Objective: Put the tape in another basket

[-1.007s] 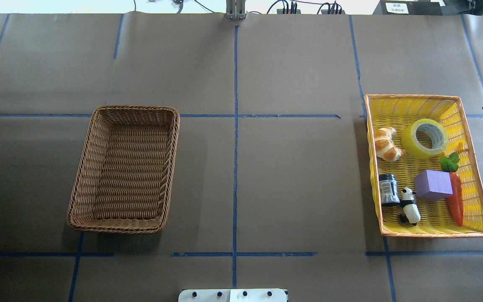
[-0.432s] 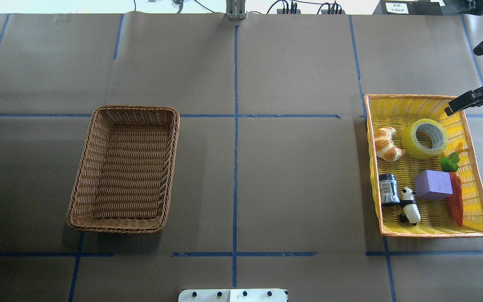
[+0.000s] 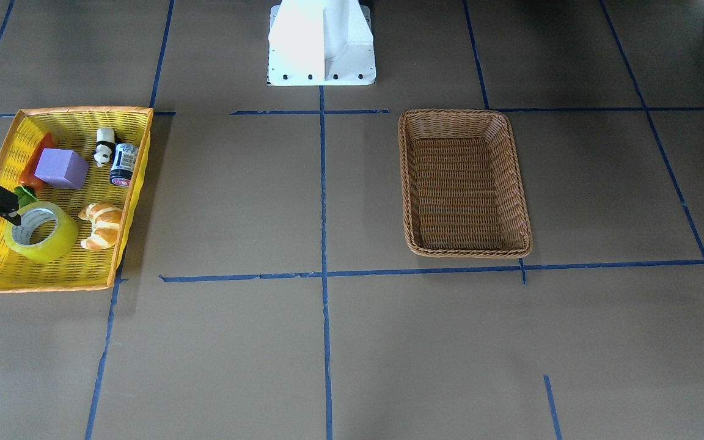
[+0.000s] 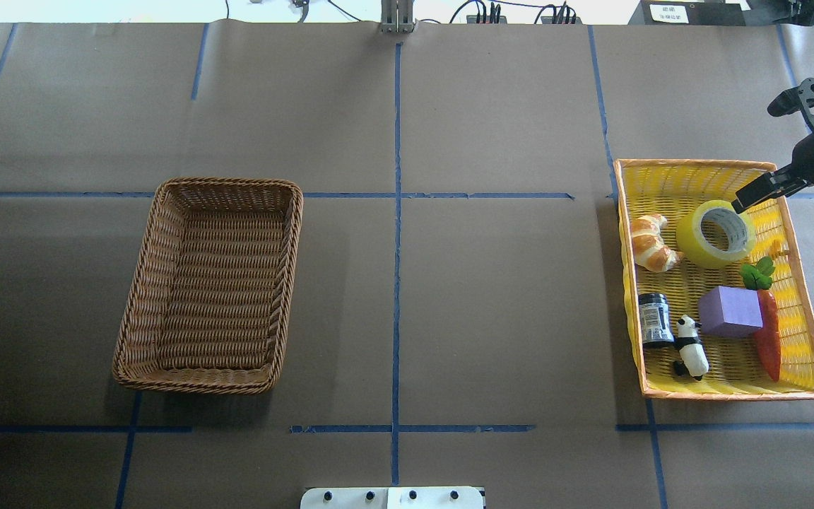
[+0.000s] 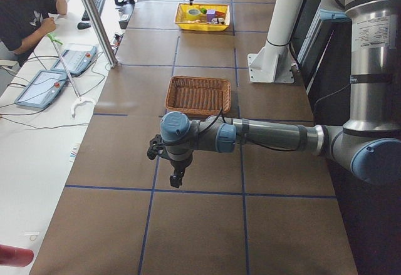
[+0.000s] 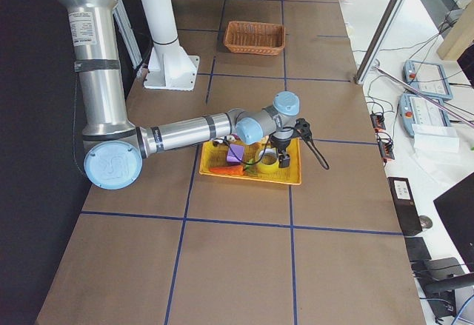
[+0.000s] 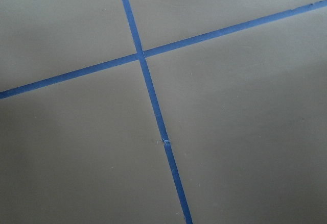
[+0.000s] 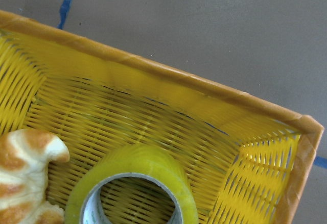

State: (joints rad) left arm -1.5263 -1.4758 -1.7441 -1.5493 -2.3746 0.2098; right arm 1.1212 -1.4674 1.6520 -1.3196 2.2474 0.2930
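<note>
The tape (image 4: 693,242) is a yellow-green roll lying tilted at the far end of the yellow tray (image 4: 697,163). It also shows in the front view (image 3: 62,239) and the right wrist view (image 8: 148,160). My right gripper (image 4: 742,203) hangs just over the roll's far right edge, apart from it, and looks open and empty (image 3: 13,211). The brown wicker basket (image 4: 145,283) stands empty on the table's left half (image 3: 465,250). My left gripper (image 5: 176,180) hovers over bare table beyond the basket's end. I cannot tell whether it is open or shut.
The yellow tray also holds a croissant (image 4: 651,244), a purple block (image 4: 728,311), a carrot (image 4: 767,336), a dark jar (image 4: 654,319) and a panda figure (image 4: 689,348). Blue tape lines (image 7: 148,81) cross the brown paper. An operator (image 5: 25,12) sits beside the table.
My right arm has come in from the right edge and moved left and nearer, from outside the tray to just over the tape's far right edge. Nothing else has moved.
</note>
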